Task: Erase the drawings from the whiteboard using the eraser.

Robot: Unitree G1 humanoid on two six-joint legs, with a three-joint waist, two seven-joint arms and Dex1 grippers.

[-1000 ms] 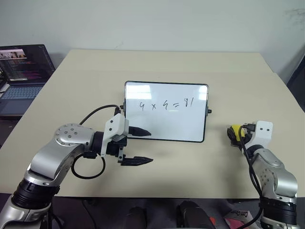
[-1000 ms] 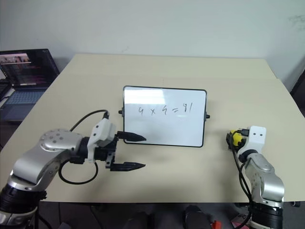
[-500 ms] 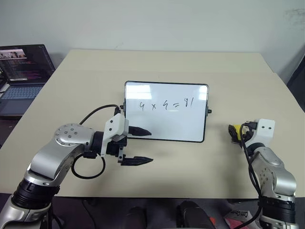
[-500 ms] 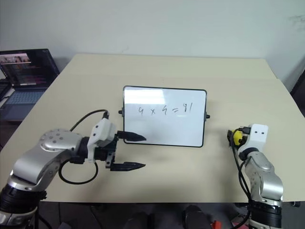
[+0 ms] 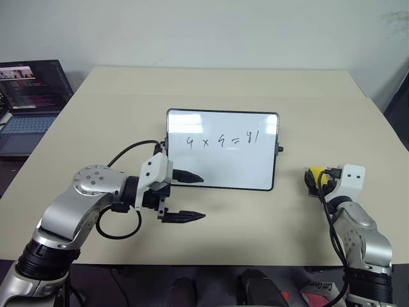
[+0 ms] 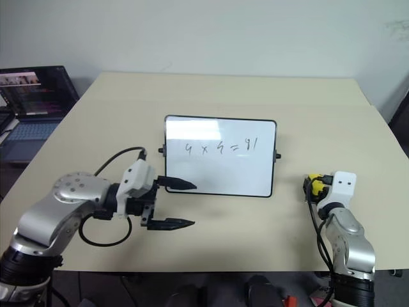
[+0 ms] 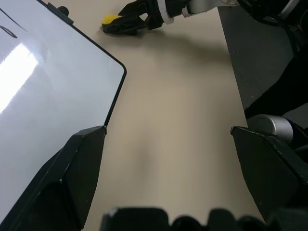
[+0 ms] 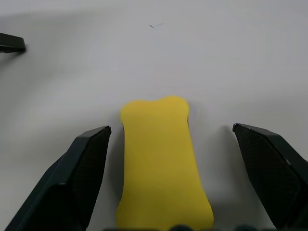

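Whiteboard (image 5: 222, 149) standing mid-table, drawings (image 5: 222, 140) intact; yellow eraser (image 5: 316, 174) right.

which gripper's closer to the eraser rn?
Right. The right gripper is open with the eraser lying on the table between its fingers, not yet gripped. The left gripper is open at the whiteboard's lower left corner, the board's width away.

On my counter (image 5: 211, 89) the whiteboard (image 5: 222, 169) stands centred, with the drawings (image 5: 222, 139) on its upper half. The eraser (image 5: 316, 174) lies well to its right; a laptop (image 5: 29, 102) sits off the counter's left edge.
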